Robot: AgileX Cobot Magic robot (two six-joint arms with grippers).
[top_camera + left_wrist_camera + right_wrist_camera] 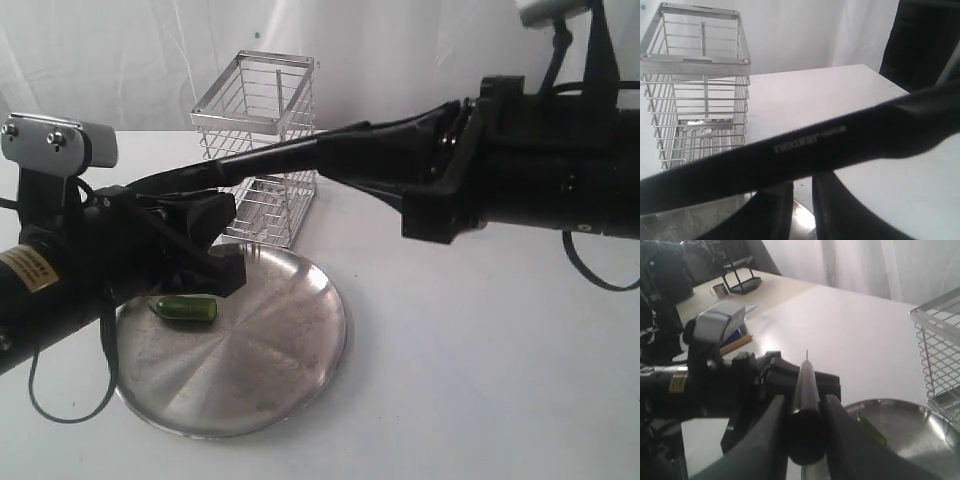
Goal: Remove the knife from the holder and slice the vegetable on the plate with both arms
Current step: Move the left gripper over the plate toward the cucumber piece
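We judge the layout to be a set-up for the cut: one arm brings the blade while the other waits by the food to steady it. The right end effector (805, 401) is clamped on the handle of the knife (804, 377), with its two fingers pressed against either side, which leaves the whole blade free ahead of them. In the exterior view the knife is out of the holder (255, 110) and up in the air. Its long axis runs nearly level, dipping slightly toward the tip. It crosses in front of the holder, with the handle on the right and the point aimed left at the other arm. The vegetable (183, 310) lies flat on the left part of the plate (270, 370), just below the left end effector (802, 192). Its long axis runs roughly side to side, so the blade above is closer to parallel with it than across it. We think the knife needs to be turned or shifted before it can slice. The left fingers stand close together with a thin gap, but the blade hides their tips, so we cannot tell whether they pinch anything. The plate rests on the white surface (480, 380) beside the holder.
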